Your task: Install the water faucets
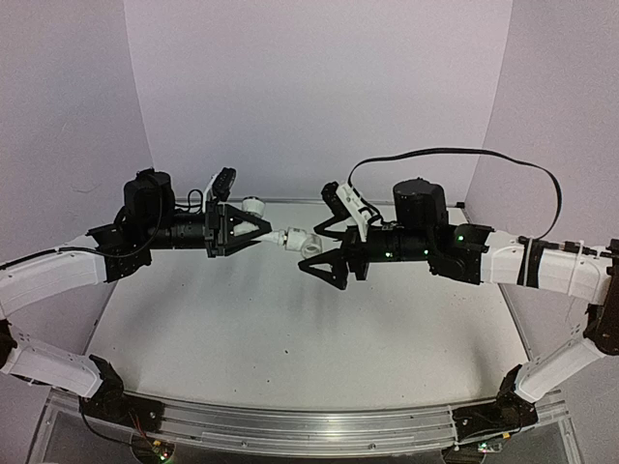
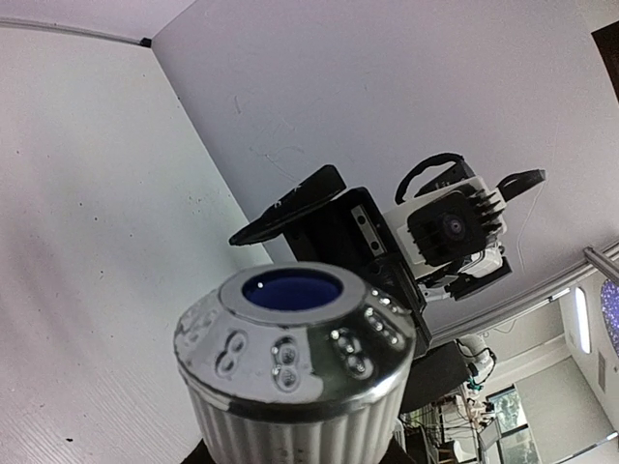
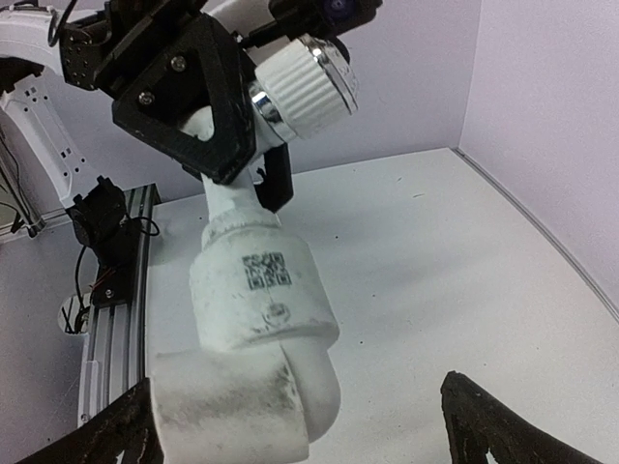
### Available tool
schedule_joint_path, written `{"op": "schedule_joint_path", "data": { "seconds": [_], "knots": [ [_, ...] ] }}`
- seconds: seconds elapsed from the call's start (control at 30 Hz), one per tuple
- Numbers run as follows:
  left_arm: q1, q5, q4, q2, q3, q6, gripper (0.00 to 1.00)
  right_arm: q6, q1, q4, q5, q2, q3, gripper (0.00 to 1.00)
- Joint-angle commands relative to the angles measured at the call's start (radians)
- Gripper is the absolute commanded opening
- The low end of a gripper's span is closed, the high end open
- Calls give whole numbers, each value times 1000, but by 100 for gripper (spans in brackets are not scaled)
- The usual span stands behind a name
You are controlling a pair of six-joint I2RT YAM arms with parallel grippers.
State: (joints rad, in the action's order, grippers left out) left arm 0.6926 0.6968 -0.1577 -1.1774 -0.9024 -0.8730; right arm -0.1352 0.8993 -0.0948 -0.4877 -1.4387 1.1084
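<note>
Faucet: the faucet (image 3: 261, 290) reads as one joined white piece, held in the air above the tabletop (image 1: 290, 338) at the middle of the top view, between the two arms.
Why aloft: held clear of the surface, both ends can be reached, so one arm can steady the stem while the other works the far end.
Left hand: the left hand (image 1: 263, 234) is clenched on the narrow stem, just below the ribbed knob (image 2: 290, 329), which fills the lower centre of its own wrist view.
Right hand: the right hand (image 3: 295, 387) is released, with the jaws as wide as they go. Its fingers (image 3: 503, 425) sit at the bottom corners of the right wrist view.
Contact: the elbow piece (image 3: 242, 406) lies between those fingers. The right one is clearly apart from it, but I cannot tell whether the left one brushes it.
Judgement: the joining is still under way, and the faucet's whole weight rests with the left hand.
</note>
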Motion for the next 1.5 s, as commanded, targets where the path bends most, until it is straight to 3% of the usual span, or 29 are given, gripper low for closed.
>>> {"op": "schedule_joint_path", "data": {
  "seconds": [0.0, 0.17, 0.3, 0.43, 0.47, 0.6, 0.63, 0.67, 0.7, 0.77, 0.83, 0.87, 0.93, 1.07, 1.13, 1.2, 1.27, 1.37, 1.47],
  "knots": [
    [-2, 46, -60, -17, -42, -25, 0, -5, 6, -80, -72, -10, 51, 98],
    [-2, 62, -60, -19, -53, -13, 0, 24, 7, -82, -116, -31, 64, 81],
    [-2, 69, -60, -5, -48, 43, 0, 50, 6, -82, -163, -29, 52, 50],
    [-1, 50, -63, 20, -44, 222, 0, 117, 7, -84, -225, -21, 53, 26],
    [-1, 49, -63, 22, -46, 247, 0, 122, 7, -85, -230, -20, 51, 24],
    [4, 103, -77, 42, -40, 931, 0, 348, 6, -126, -329, -27, 59, 6],
    [5, 139, -77, 47, -21, 1215, 0, 460, 4, -132, -338, -43, 76, 0],
    [6, 138, -77, 52, -9, 1339, 0, 528, -2, -138, -348, -60, 87, 0],
    [3, 127, -80, 44, -14, 1566, 0, 665, -11, -159, -369, -85, 107, 0],
    [-25, 139, -57, -26, -92, 1651, 0, 919, -25, -227, -422, -129, 131, 0],
    [-34, 151, 7, -73, -176, 1708, 0, 1073, -39, -276, -470, -175, 158, 0],
    [-34, 156, 10, -78, -189, 1711, 0, 1108, -47, -280, -493, -198, 175, 0],
    [-34, 174, 10, -73, -188, 1644, 0, 1108, -60, -278, -502, -209, 186, 15],
    [-33, 154, 8, -22, -127, 1251, 0, 916, -87, -208, -403, -173, 148, 68],
    [-33, 25, 8, 39, -50, 942, 0, 686, -87, -54, -300, -127, 145, 96],
    [-33, -88, 7, 101, 24, 665, 0, 492, -82, -26, -240, -93, 117, 98],
    [-34, -105, 7, 139, 85, 485, 0, 385, -77, -11, -247, -87, 108, 98],
    [-34, -63, 7, 210, 143, 316, 0, 297, -74, 0, -326, -134, 145, 98],
    [-33, -89, 7, 258, 171, 280, 0, 307, -62, -14, -360, -180, 182, 98]
  ]
}}
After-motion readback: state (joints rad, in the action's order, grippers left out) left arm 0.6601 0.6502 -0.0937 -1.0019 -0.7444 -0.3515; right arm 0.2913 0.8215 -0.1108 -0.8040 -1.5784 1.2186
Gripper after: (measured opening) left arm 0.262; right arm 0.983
